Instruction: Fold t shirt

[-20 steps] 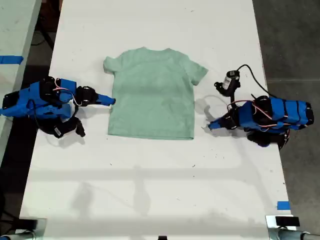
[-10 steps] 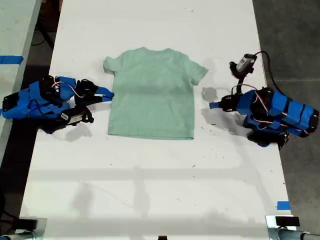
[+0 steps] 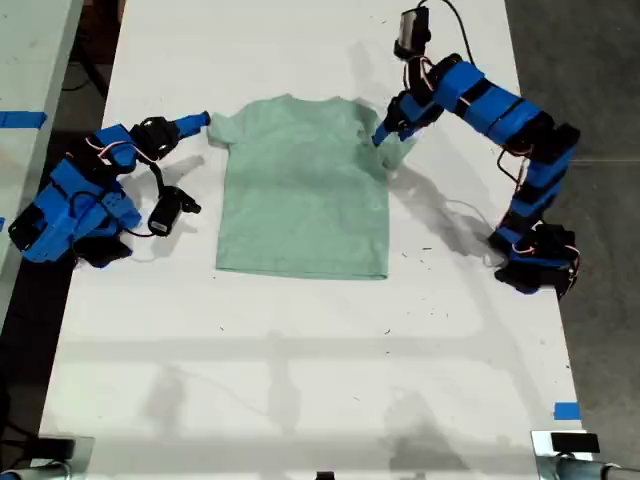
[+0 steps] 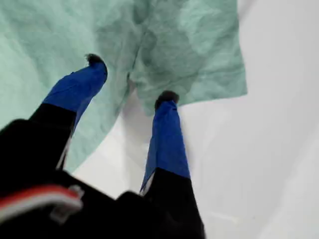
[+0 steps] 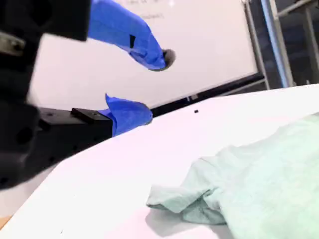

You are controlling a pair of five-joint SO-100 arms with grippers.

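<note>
T shirt point(image 3: 305, 185) flat on the white table point(image 3: 300, 380), upper middle of the exterior view. My second gripper point(image 3: 200, 122) at its sleeve on the exterior view's left, fingers apart, off the cloth. My first gripper point(image 3: 381, 137) at the opposite sleeve, fingers apart, tips straddling the sleeve edge point(image 4: 192, 74).

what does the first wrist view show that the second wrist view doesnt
Only the first wrist view: my first gripper, jaws open, straddling a sleeve's armpit on the pale mint-green cloth t-shirt. Only the second wrist view: my second gripper, jaws open, short of a crumpled sleeve, plus the table's far edge. Both: the t-shirt on the white table.
</note>
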